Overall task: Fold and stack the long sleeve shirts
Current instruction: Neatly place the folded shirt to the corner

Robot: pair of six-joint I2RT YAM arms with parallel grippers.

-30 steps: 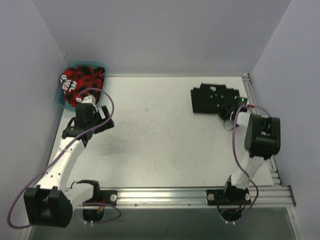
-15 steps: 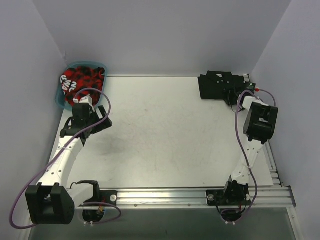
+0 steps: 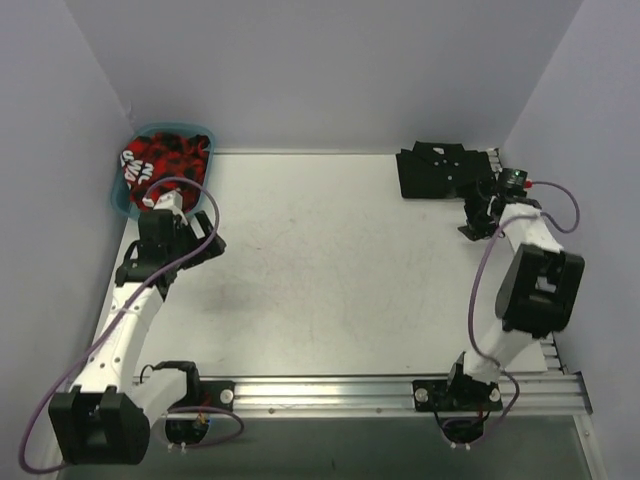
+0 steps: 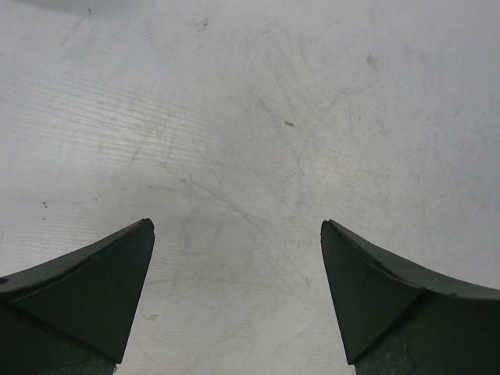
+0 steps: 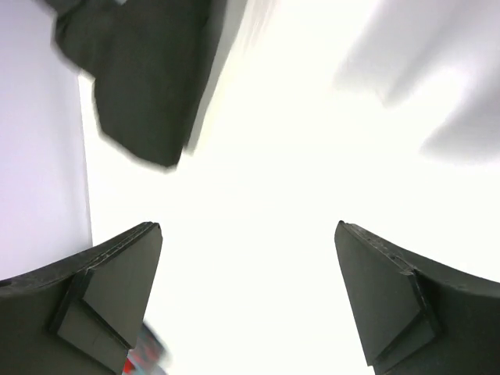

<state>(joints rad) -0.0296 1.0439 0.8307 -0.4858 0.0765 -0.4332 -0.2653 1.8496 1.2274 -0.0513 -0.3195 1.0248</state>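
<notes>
A folded black long sleeve shirt [image 3: 438, 172] lies flat at the far right corner of the table, and shows blurred at the upper left of the right wrist view [image 5: 148, 86]. My right gripper [image 3: 478, 214] [image 5: 248, 226] hovers just to the near right of it, open, with nothing between its fingers. My left gripper [image 3: 188, 247] [image 4: 238, 226] hangs open over bare table at the far left, just in front of the teal basket [image 3: 120, 196]. A red-and-black patterned cloth [image 3: 165, 158] fills that basket.
Lilac walls close in the table on the left, back and right. A metal rail [image 3: 400, 388] runs along the near edge by the arm bases, and another runs along the right edge [image 3: 497, 165].
My right gripper carried the black shirt toward the far right corner, then opened and drew back to the right of it. The left arm shifted only slightly.
</notes>
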